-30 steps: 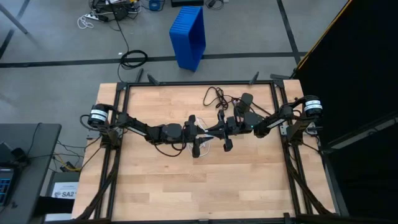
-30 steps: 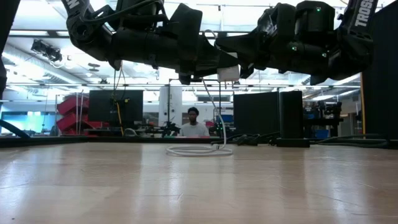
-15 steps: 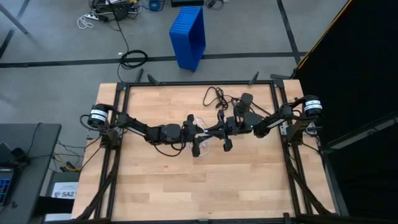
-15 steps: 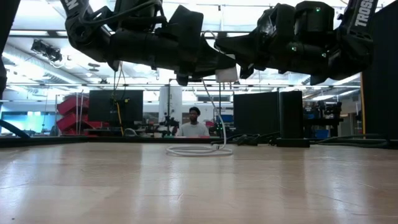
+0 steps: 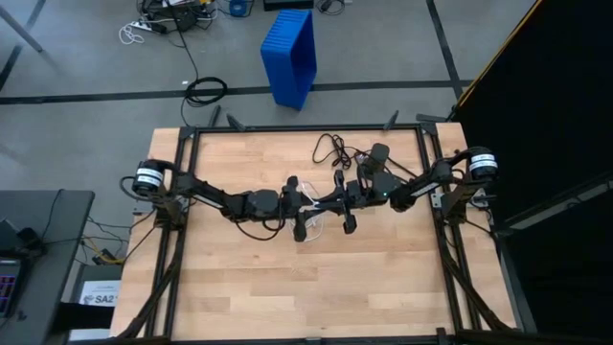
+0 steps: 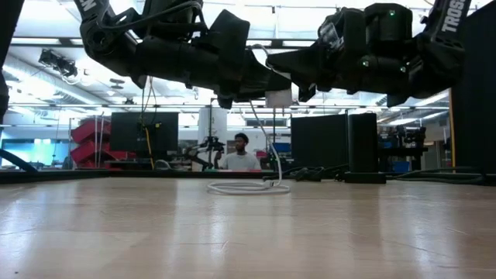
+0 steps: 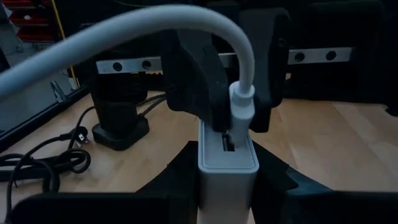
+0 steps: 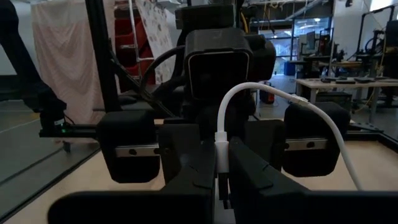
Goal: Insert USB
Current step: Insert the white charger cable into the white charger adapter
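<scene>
Above mid-table, the right gripper (image 7: 233, 93) pinches the white plug of the USB (image 7: 241, 109) between closed fingers, its tip at the port of a white charger block (image 7: 227, 158) clamped by the left gripper (image 8: 217, 68). Plug and block lie end to end on one axis between the facing arms. The cable trails down to a loop (image 6: 248, 186) on the table (image 5: 287, 287).
</scene>
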You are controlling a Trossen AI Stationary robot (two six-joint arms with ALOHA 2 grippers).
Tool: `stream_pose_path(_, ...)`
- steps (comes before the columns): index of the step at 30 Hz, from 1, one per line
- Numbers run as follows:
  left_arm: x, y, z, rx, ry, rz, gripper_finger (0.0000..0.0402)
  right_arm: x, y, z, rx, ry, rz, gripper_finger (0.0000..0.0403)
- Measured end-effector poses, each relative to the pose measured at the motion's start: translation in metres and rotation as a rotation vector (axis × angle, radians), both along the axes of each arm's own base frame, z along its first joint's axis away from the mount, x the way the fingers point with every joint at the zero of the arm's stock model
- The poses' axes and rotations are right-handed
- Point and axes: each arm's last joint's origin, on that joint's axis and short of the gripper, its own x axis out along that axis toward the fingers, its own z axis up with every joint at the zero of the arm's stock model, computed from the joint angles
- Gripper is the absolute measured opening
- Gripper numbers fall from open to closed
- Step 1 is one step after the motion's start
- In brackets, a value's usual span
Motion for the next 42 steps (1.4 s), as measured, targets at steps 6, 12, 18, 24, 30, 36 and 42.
stream_pose_path(6,0.0,0.0,0.0,0.0,0.006,-0.002,0.0075,0.0,0.0,-0.001,-0.015,0.006,0.006,0.0)
stream_pose_path(12,-0.002,-0.001,0.002,0.005,0.015,0.012,0.0075,0.0,0.0,-0.003,-0.016,0.021,0.007,0.0)
stream_pose_path(18,-0.017,0.001,0.005,0.005,0.017,0.018,0.0075,0.0,0.0,-0.003,-0.018,0.024,0.011,0.0)
stream_pose_path(24,-0.026,0.0,0.008,-0.018,-0.018,0.015,0.0075,-0.001,0.001,-0.006,-0.032,0.039,0.017,0.0)
stream_pose_path(30,-0.026,-0.001,0.005,-0.027,0.006,-0.025,0.0075,-0.001,0.001,-0.006,-0.042,0.032,0.027,0.0001)
stream_pose_path(36,-0.026,-0.001,0.002,-0.025,0.038,-0.033,0.0075,-0.001,0.001,-0.009,-0.039,0.06,0.03,0.0001)
stream_pose_path(42,-0.026,-0.002,0.0,-0.01,0.063,-0.041,0.0075,-0.001,0.0,-0.016,-0.022,0.143,0.054,0.0004)
